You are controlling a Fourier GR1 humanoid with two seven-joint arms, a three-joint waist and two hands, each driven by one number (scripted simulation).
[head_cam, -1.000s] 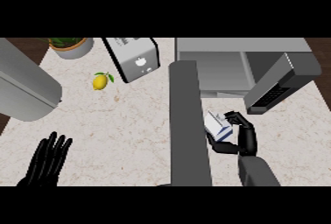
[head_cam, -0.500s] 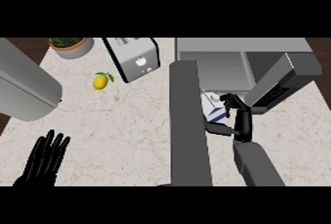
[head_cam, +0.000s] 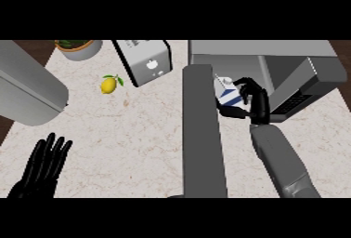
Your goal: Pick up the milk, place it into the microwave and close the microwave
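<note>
**Milk carton in right hand, at the microwave mouth**

Left to right across the counter:

- Left hand (head_cam: 42,168): near left corner, fingers straight and spread, holding nothing. Resting.
- Pale marbled counter top (head_cam: 137,139): a large grey cylinder (head_cam: 27,93) lies at the left edge; a yellow lemon with a green leaf (head_cam: 108,85) sits at the far side, a silver toaster-like box (head_cam: 146,62) just right of it, a potted plant (head_cam: 77,46) at the far left.
- Open grey microwave door (head_cam: 204,135): seen edge-on, running near to far through the middle.
- White and blue milk carton (head_cam: 228,95): just right of the door, at the front of the grey microwave (head_cam: 274,60) opening. Whether it rests on the cavity floor, cannot tell.
- Right hand (head_cam: 252,100): fingers and thumb curled round the carton's right side.

Handling judgement: the carton looks rigid-walled and light enough for one hand, but smooth-sided, so probably slippery; thin walls likely dent if pinched. Best held across the flat side panels at mid-height, as here, not by the top ridge.
</note>
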